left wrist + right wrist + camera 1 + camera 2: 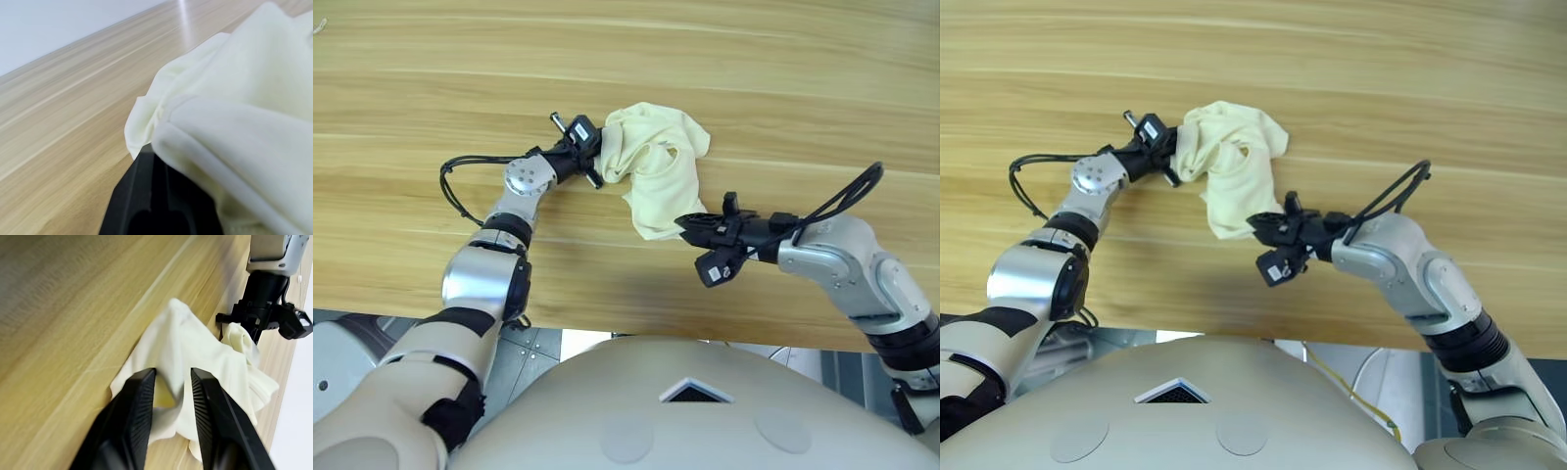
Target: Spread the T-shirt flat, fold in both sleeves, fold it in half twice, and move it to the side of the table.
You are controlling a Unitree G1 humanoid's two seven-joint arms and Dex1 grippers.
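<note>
Wood-grain table (pixel 411 59), crumpled cream T-shirt (pixel 656 162), left gripper (pixel 596 157) clamped on it, right gripper (pixel 687 226) spread apart.

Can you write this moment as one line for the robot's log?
T-shirt: crumpled on wooden table | left gripper: shut on its left side | right gripper: fingers open at its near edge | step: not yet flat

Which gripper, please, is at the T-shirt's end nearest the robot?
The right gripper: it meets the near tip of the T-shirt, whereas the left gripper sits at its farther left edge.
</note>
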